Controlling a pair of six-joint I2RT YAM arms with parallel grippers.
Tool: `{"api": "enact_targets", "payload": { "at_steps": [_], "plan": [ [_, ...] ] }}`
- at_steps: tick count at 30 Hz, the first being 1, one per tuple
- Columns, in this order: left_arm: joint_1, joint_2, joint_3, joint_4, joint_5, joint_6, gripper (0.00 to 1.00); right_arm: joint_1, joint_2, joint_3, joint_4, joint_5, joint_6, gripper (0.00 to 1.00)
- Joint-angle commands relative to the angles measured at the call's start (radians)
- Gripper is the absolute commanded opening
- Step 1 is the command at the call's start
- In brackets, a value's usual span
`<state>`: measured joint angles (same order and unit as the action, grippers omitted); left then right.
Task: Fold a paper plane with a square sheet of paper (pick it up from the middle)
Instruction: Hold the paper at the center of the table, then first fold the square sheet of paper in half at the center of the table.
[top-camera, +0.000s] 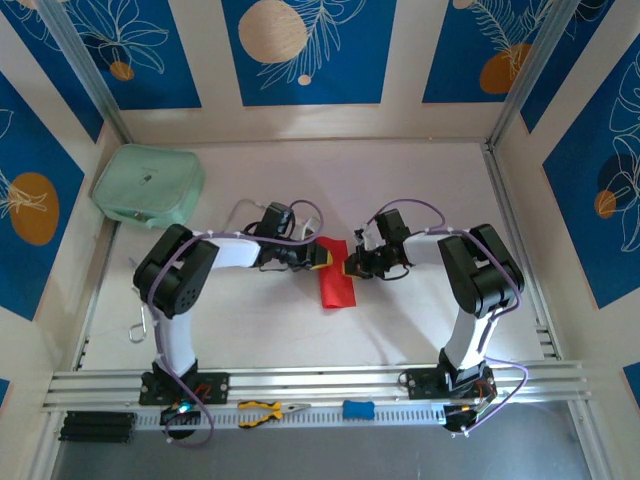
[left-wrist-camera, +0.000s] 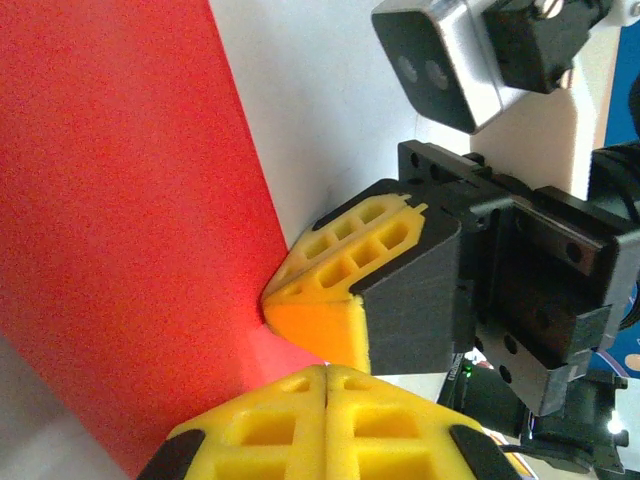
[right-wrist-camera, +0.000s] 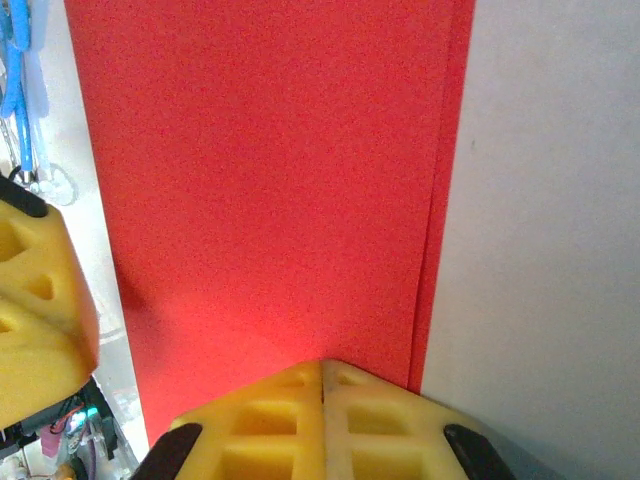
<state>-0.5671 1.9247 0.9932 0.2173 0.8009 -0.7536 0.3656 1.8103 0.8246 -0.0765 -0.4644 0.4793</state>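
The square sheet of paper is bright red and lies folded into a narrow rectangle at the table's centre. In the right wrist view the red sheet shows two layers, the lower one peeking out along its right edge. My left gripper comes in from the left and my right gripper from the right, meeting near the sheet's middle. The left gripper is shut, its tip down on the red sheet. The right gripper is shut too, its tip resting on the paper. The sheet is pinched between each pair of jaws.
A mint-green pouch sits at the back left. Yellow-handled pliers and a blue tool lie on the front rail. A metal hook rests at the left edge. Patterned walls close in three sides.
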Motion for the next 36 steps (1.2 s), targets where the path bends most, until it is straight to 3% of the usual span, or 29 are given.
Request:
{"api": "enact_targets", "payload": {
  "at_steps": [1, 21, 30, 36],
  "plan": [
    [0.004, 0.025, 0.025, -0.001, 0.031, 0.014, 0.00, 0.000, 0.057, -0.012, -0.045, 0.115, -0.026, 0.00],
    [0.012, 0.070, -0.052, -0.199, -0.154, 0.206, 0.00, 0.004, 0.050, -0.016, -0.047, 0.132, -0.022, 0.00],
    [0.003, -0.062, 0.025, -0.231, -0.092, 0.084, 0.00, 0.005, 0.050, -0.016, -0.048, 0.139, -0.021, 0.00],
    [-0.030, -0.048, 0.012, -0.180, -0.031, -0.023, 0.00, 0.006, 0.050, -0.016, -0.050, 0.144, -0.021, 0.00]
  ]
}}
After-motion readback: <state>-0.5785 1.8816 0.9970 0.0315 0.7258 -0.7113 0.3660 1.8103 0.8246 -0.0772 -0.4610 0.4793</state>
